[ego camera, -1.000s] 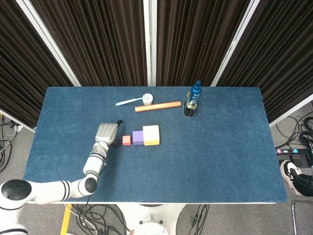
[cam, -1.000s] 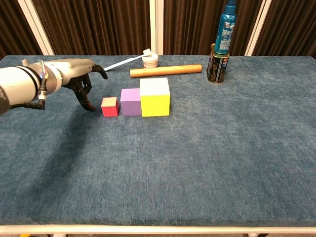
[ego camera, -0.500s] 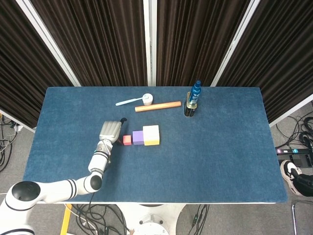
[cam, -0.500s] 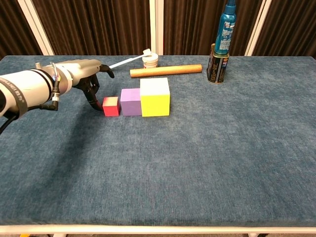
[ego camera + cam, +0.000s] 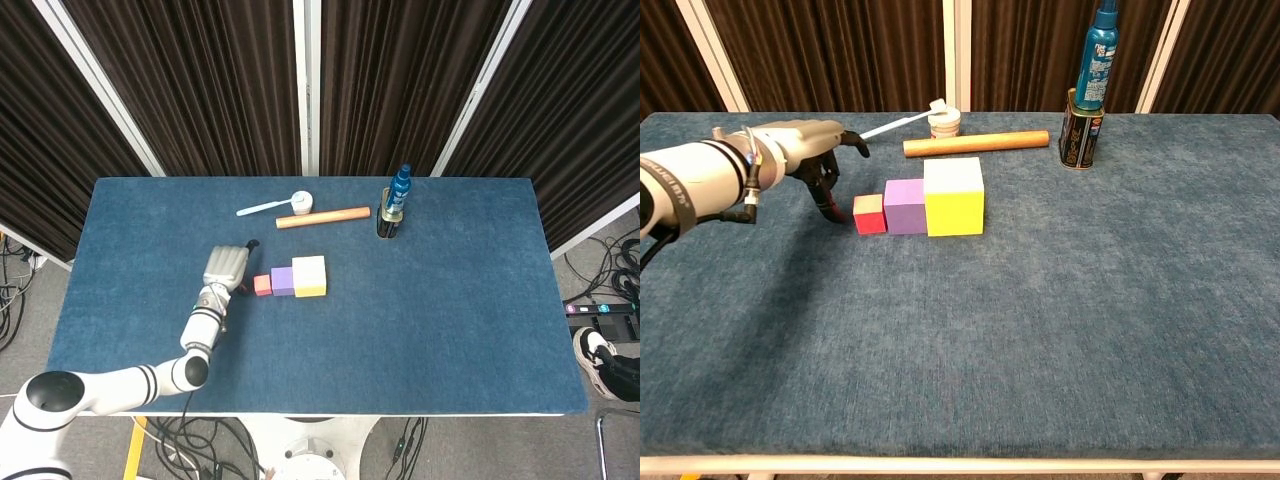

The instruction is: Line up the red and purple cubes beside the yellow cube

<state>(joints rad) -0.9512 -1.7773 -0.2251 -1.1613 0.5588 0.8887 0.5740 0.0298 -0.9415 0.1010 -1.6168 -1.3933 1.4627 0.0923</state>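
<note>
The big yellow cube (image 5: 309, 275) (image 5: 954, 197), the smaller purple cube (image 5: 283, 280) (image 5: 905, 206) and the small red cube (image 5: 262, 285) (image 5: 870, 214) stand in a row, side by side, yellow on the right. The red cube touches the purple one. My left hand (image 5: 226, 270) (image 5: 812, 160) hovers just left of the red cube, fingers curled downward, its fingertips (image 5: 840, 214) at the cube's left face. It holds nothing. My right hand shows in neither view.
Behind the row lie a wooden rod (image 5: 323, 217) (image 5: 976, 143), a small white jar (image 5: 301, 203) (image 5: 944, 122) and a pale blue stick (image 5: 262, 208). A blue bottle in a tin (image 5: 395, 207) (image 5: 1087, 90) stands at the back right.
My left hand slid right against the red cube, which moved right until it met the purple cube. The gap between red and purple has closed.
</note>
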